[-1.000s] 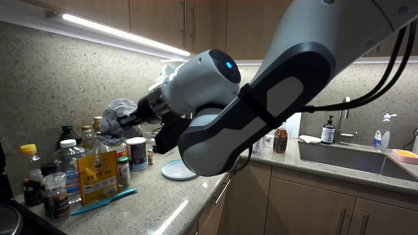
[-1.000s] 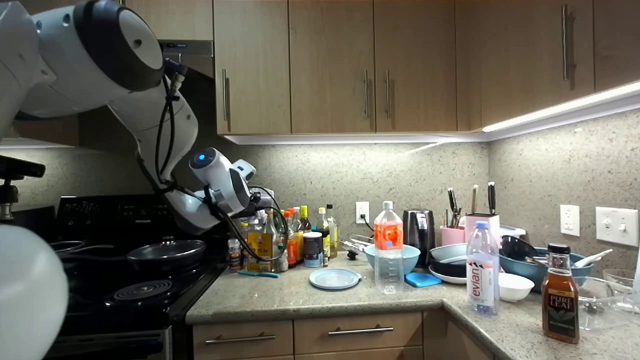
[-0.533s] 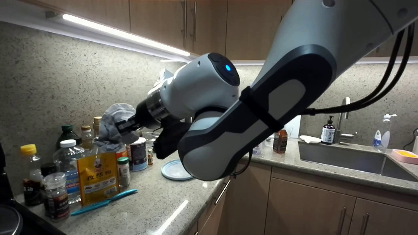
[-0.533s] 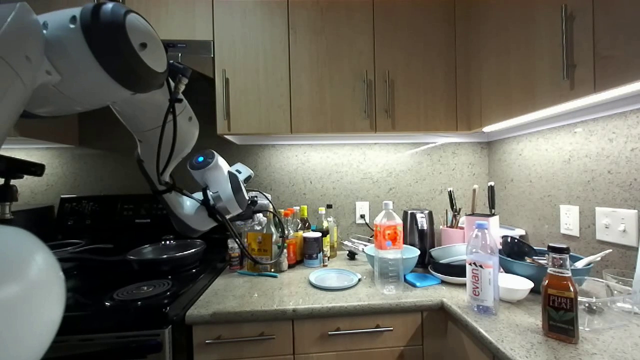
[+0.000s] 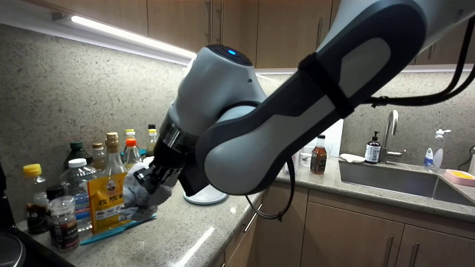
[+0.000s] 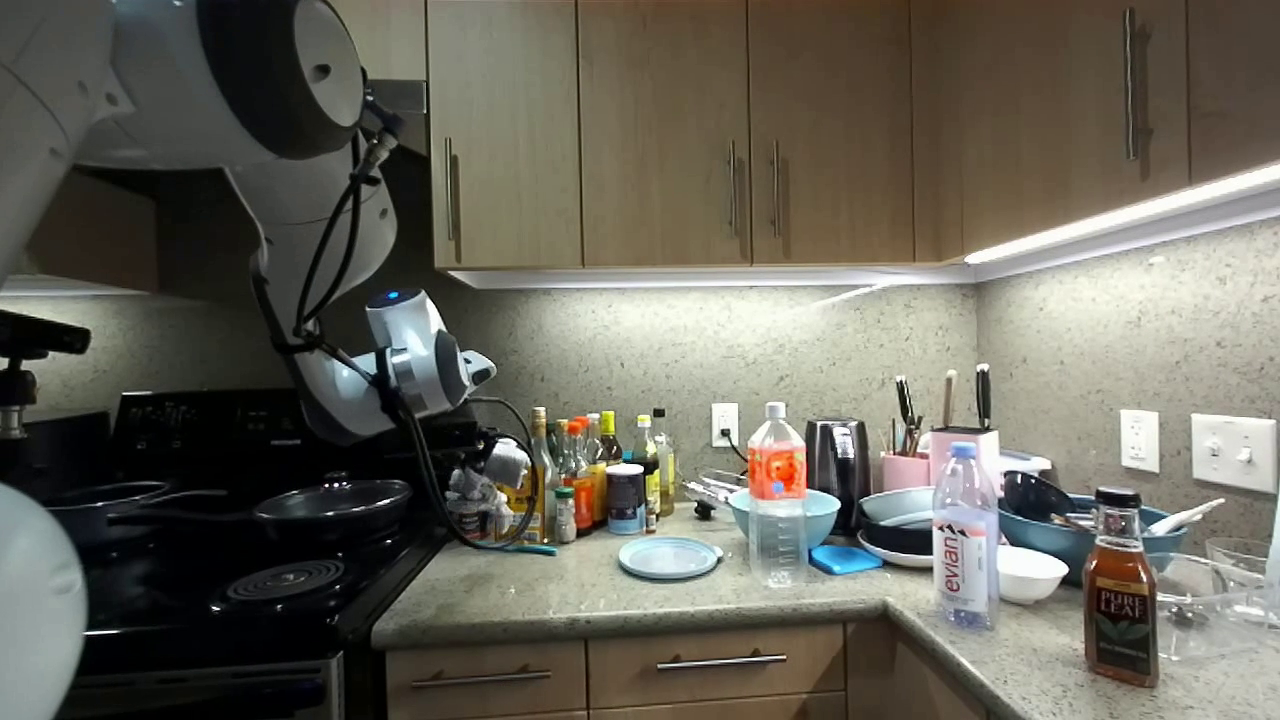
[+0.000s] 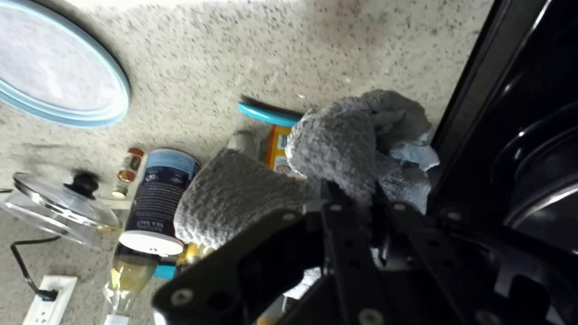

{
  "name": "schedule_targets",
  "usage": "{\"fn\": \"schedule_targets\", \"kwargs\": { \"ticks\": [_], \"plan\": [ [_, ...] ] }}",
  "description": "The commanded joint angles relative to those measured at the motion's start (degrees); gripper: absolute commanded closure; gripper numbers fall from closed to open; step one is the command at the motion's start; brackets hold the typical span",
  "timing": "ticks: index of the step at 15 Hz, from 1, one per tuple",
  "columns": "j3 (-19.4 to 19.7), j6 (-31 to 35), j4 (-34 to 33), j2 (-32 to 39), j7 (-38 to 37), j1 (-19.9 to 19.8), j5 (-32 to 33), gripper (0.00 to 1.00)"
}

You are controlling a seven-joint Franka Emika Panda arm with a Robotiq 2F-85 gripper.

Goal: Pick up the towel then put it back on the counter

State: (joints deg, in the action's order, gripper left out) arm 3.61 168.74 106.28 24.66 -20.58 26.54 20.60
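A grey-blue crumpled towel (image 5: 139, 196) hangs in my gripper (image 5: 144, 178) in an exterior view, low in front of the yellow packet. It also shows in an exterior view (image 6: 474, 492), beside the bottles near the stove. In the wrist view the towel (image 7: 336, 142) is pinched between the two black fingers (image 7: 352, 194), with folds spreading to both sides. My gripper is shut on it and points down at a slant. The speckled counter (image 5: 178, 230) lies below. Whether the towel's lower edge touches the counter I cannot tell.
A yellow packet (image 5: 105, 202), a teal knife (image 5: 111, 233) and several bottles stand or lie close by. A light blue round plate or lid (image 6: 668, 558) is on the counter. The black stove (image 6: 290, 590) with pans borders the counter.
My gripper has come down with the towel and tilted more steeply downward. The towel has dropped from above the bottles to in front of the yellow packet.
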Motion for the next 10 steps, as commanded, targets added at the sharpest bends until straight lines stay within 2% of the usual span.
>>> {"fn": "schedule_targets", "kwargs": {
  "ticks": [1, 4, 5, 10],
  "plan": [
    [0.1, -1.0, 0.0, -0.4, 0.0, 0.0, 0.0, 0.87],
    [0.1, -0.8, -0.2, 0.0, 0.0, 0.1, 0.0, 0.87],
    [-1.7, 0.7, -0.1, 1.0, -0.1, -1.4, -2.6, 0.97],
    [-6.5, -1.3, 0.1, 4.9, 0.8, -5.0, -14.5, 0.97]
  ]
}}
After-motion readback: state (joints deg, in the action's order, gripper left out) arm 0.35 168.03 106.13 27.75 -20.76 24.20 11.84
